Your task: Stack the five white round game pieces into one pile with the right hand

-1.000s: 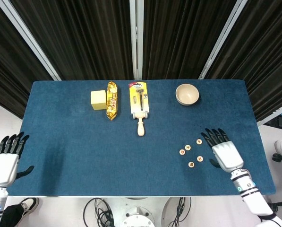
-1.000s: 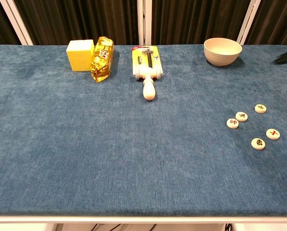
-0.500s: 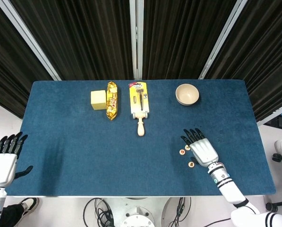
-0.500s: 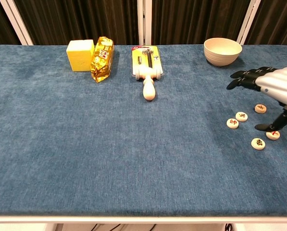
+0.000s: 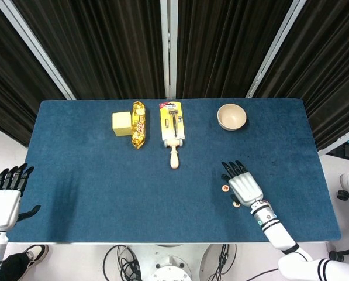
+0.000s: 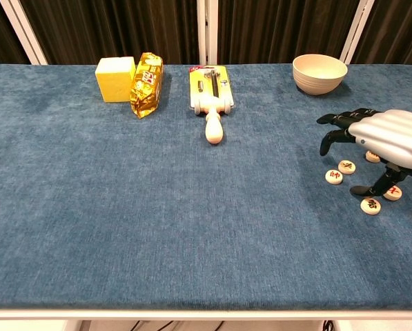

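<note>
The five white round game pieces (image 6: 370, 205) lie flat and separate on the blue table (image 6: 157, 207), near its right end and towards the front edge, none stacked yet. In the chest view the right robot hand (image 6: 388, 138) hovers palm down directly over the cluster, fingers spread and slightly curled, thumb reaching down between two pieces; it holds nothing. The left robot hand (image 5: 4, 199) hangs off the table's front left corner, fingers apart and empty.

The pieces look like small, stiff, light discs with smooth faces, likely to slide on the cloth if pushed from one side. A pinch across the rim, thumb on one edge and a fingertip opposite, seems the surest hold; their low profile leaves little to grip, so the fingertips would need to reach right down to the cloth.
</note>
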### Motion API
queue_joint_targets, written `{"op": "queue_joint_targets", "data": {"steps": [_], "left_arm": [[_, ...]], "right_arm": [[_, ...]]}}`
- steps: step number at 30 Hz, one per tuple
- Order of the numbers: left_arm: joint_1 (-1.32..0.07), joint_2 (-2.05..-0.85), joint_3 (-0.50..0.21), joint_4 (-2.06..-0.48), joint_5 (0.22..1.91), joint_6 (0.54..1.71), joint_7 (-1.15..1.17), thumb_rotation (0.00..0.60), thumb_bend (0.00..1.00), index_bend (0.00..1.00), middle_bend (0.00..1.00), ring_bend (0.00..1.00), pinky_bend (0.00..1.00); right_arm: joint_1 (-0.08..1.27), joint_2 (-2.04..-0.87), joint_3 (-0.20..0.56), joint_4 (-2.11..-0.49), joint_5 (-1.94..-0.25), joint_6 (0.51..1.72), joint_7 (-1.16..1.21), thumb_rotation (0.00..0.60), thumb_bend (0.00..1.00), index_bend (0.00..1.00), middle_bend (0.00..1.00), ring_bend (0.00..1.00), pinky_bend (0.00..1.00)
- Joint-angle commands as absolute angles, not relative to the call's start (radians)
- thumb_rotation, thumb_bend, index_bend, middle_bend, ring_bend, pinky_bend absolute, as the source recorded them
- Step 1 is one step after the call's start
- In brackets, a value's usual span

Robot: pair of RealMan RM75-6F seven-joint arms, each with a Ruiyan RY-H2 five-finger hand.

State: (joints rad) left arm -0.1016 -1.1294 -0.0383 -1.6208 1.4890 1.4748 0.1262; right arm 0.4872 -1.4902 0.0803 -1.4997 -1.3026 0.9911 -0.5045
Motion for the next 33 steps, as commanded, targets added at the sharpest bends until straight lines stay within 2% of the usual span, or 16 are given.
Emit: {"op": "queue_joint_targets", "data": {"steps": [1,33], "left_arm": [[-0.101,-1.129,-0.038,-1.622,1.490,1.475,0.124,0.600,0.13,0.08,0.00,0.00,0.00],[-0.101,-1.126,-0.038,-1.621,1.489,1.474,0.118,0.600,0.13,0.08,0.00,0.00,0.00]], "right_arm": [[0.493,-1.497,0.077,-1.492,-1.295,0.985,-0.501,0.600,0.21,0.33,0.00,0.00,0.00],[0.518,-1.535,0.064,-1.437,-1.295,1.006,-0.434,0.600,0.27,0.53,0.00,0.00,0.00]]}}
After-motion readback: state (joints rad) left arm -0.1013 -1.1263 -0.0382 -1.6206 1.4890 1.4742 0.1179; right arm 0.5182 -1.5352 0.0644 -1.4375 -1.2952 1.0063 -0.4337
